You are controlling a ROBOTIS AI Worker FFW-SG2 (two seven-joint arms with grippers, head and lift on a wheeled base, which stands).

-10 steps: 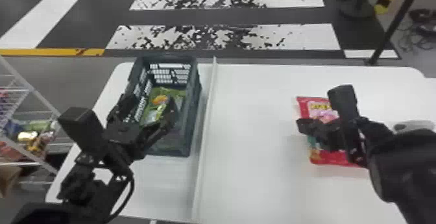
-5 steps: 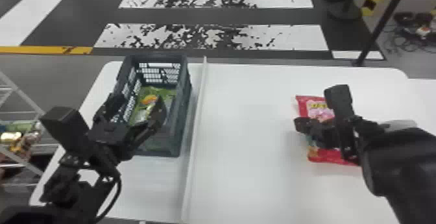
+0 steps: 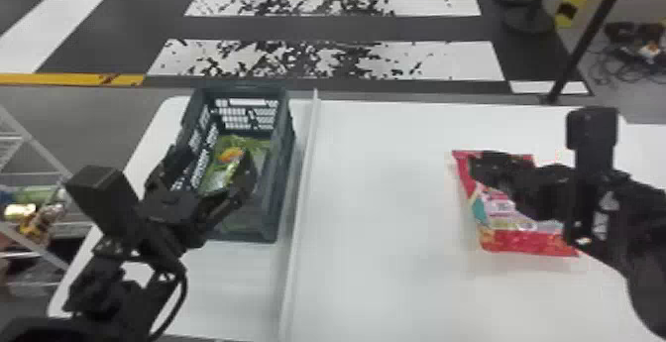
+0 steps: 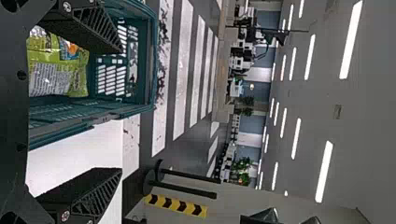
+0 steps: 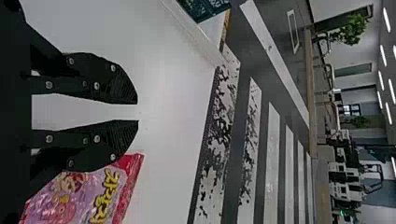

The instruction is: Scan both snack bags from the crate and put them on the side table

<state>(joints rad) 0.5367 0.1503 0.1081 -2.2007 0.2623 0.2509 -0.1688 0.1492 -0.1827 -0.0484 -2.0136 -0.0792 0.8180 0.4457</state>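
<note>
Split by ridge (image 3: pixel 303 192) between crate (image 3: pixel 281 187) and bag (image 3: pixel 525 242). Holding nothing in wide-open left end effector (image 3: pixel 215 156) or slightly open right end effector (image 3: pixel 478 165). Now baring more bag.

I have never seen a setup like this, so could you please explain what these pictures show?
This is a robot with two black arms. One picture looks forward and down from its head; the other two come from cameras on its wrists and appear turned sideways. On the white table, a dark crate at the robot's left has a green bag inside, and a red bag lies to the right. The left tool is at the crate, the right tool by the red bag; both are open, holding nothing.
</note>
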